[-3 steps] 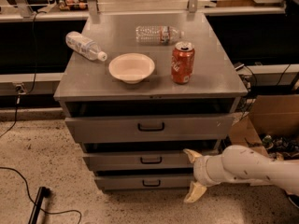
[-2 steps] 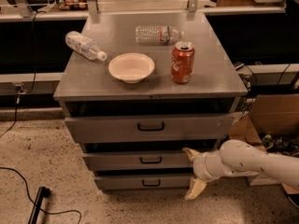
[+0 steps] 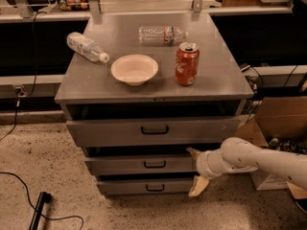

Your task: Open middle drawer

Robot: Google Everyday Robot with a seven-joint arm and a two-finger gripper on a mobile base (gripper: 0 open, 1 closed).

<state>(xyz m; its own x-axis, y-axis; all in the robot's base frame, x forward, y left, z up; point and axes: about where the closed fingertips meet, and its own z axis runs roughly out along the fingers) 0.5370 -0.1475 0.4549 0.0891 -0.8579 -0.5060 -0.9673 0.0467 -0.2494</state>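
Note:
The middle drawer [image 3: 120,165] is a grey metal front with a small black loop handle [image 3: 154,164], set between a taller top drawer [image 3: 105,132] and a slimmer bottom drawer [image 3: 124,186]. My gripper [image 3: 195,169] is at the right end of the middle drawer's front and is open. One fingertip [image 3: 193,152] is at the drawer's top edge and the other [image 3: 198,186] hangs below its bottom edge. The white arm [image 3: 254,159] comes in from the right. The gripper is well to the right of the handle and holds nothing.
On the cabinet top [image 3: 225,75] stand a red soda can [image 3: 186,64] and a white bowl [image 3: 135,69], and two plastic bottles [image 3: 86,47] [image 3: 162,34] lie there. A cardboard box [image 3: 280,119] is at the right. Black cables [image 3: 29,210] lie on the speckled floor at the left.
My gripper has moved slightly down and to the left along the middle drawer's right end. The drawers and the things on top have not moved.

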